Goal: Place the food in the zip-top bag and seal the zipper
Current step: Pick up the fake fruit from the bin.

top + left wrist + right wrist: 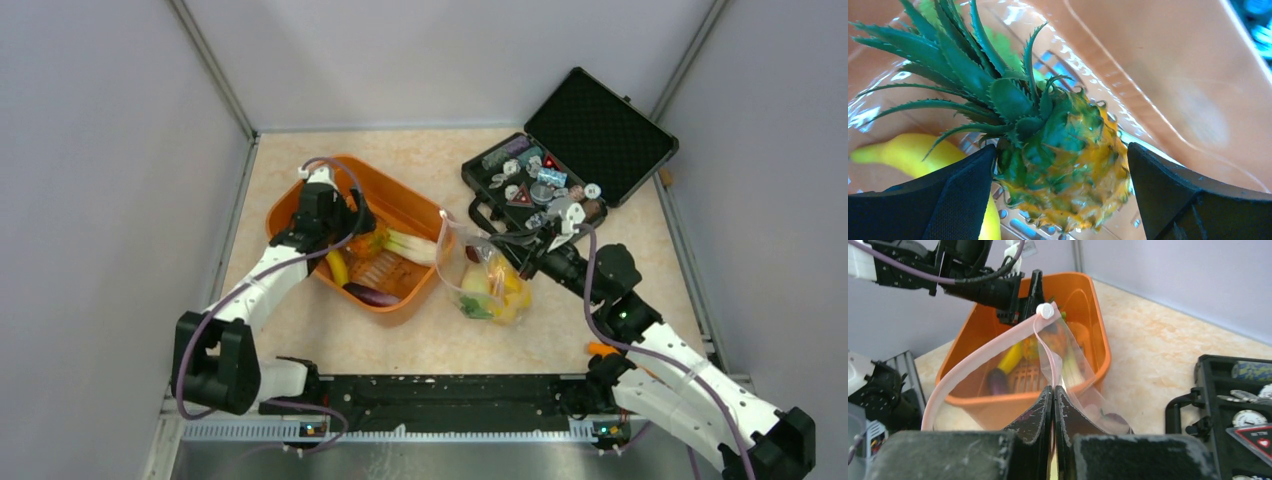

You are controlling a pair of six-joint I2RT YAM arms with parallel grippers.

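Now, done: bag (488,288) holds some food.
Remaining: you must move 4 visible tub (398,192) items, seal zipper (982,348).
Left claw (1060,167): apart, around pineapple (1070,160).
Right claw (1053,396): clamped on zipper.

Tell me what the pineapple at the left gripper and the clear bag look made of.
Orange toy pineapple with green crown: probably moulded plastic, possibly rubber; semi-glossy, with highlights on its bumpy skin. Clear zip-top bag: thin transparent plastic film, creased and see-through.
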